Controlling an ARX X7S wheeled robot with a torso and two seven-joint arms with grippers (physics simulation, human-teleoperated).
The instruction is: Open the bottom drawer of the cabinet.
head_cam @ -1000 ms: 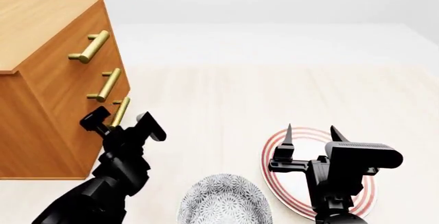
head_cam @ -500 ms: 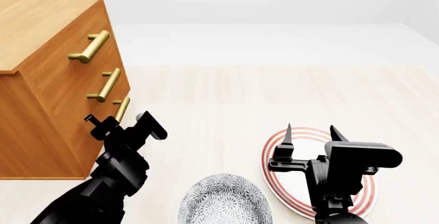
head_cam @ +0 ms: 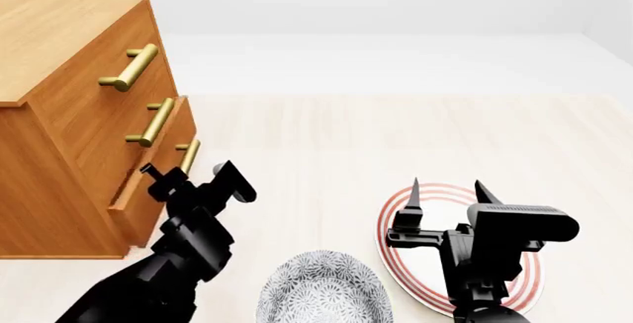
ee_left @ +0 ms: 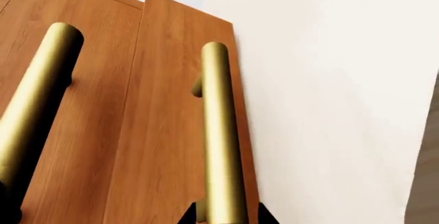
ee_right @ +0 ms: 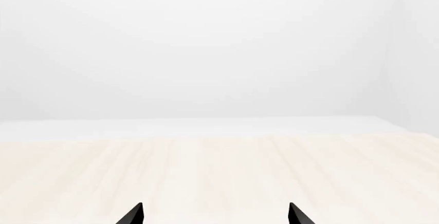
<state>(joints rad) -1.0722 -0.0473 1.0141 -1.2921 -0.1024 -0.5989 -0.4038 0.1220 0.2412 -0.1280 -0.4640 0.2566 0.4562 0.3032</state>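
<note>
Now left end effector clasping bottom drawer handle (ajar)

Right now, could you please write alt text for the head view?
The left end effector grips the gold handle of the bottom drawer, which sits pulled slightly out of the orange-brown cabinet. The right end effector hovers open above a red-ringed plate, beside a patterned bowl.

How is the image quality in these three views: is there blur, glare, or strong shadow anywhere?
Head view: sharp and evenly lit, only faint shadow under the cabinet. Left wrist view: very close to the bottom drawer; its gold handle shows soft highlights, no harsh glare, and casts a small dark shadow on the wood. Right wrist view: sharp but nearly featureless, pale floor and wall, only the right gripper tips showing.
</note>
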